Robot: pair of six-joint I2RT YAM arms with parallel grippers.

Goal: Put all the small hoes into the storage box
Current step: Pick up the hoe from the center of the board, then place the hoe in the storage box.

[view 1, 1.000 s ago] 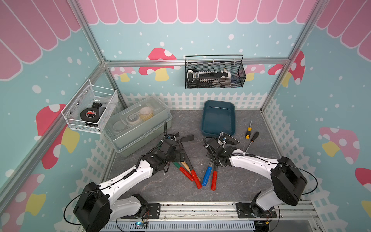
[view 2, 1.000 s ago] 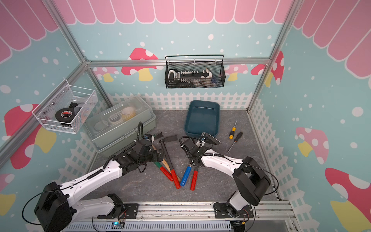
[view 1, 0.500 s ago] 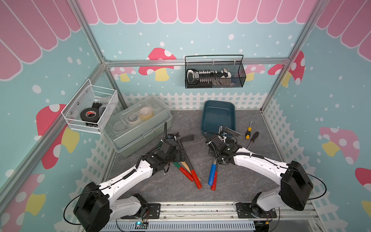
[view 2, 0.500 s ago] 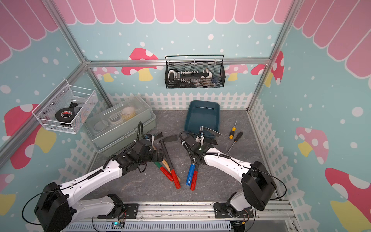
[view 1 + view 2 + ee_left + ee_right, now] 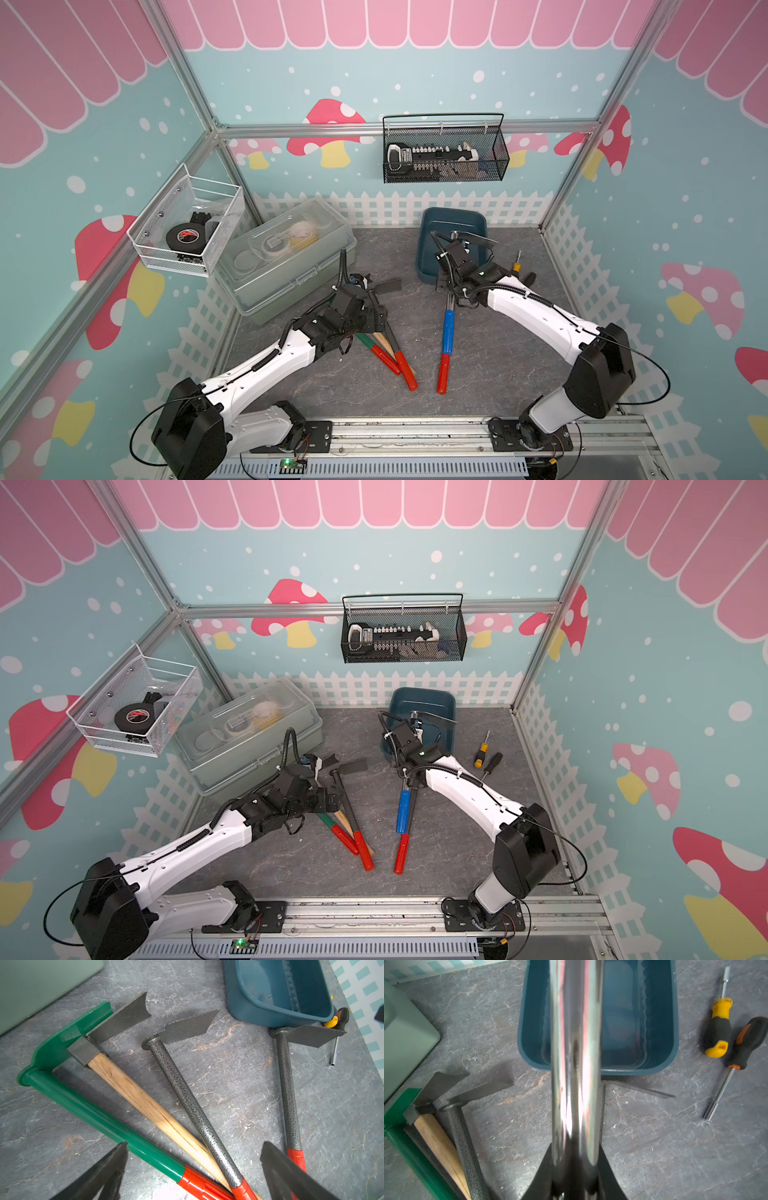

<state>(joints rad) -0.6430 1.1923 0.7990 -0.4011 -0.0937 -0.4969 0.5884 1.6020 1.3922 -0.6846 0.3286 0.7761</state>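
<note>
The small hoe has a chrome shaft (image 5: 575,1043) and a blue grip (image 5: 448,332). My right gripper (image 5: 576,1167) is shut on that shaft. Its blade (image 5: 473,237) hangs over the near half of the storage box (image 5: 428,266), a shallow dark teal tray (image 5: 529,1022) at the back of the table. The blue grip trails toward the front. My left gripper (image 5: 194,1145) stands open just above a fan of three hoes: green (image 5: 83,1109), wooden (image 5: 135,1093) and speckled grey (image 5: 187,1095).
Another speckled hoe with a red grip (image 5: 443,374) lies under the held one, its head against the box's near wall. Two screwdrivers (image 5: 718,1028) lie right of the box. A clear lidded box (image 5: 286,257) stands at the back left. Wire baskets (image 5: 444,153) hang on the walls.
My right arm has carried the small hoe toward the back, so its blade went from the table in front of the box to over the box. The left arm has stayed put.
</note>
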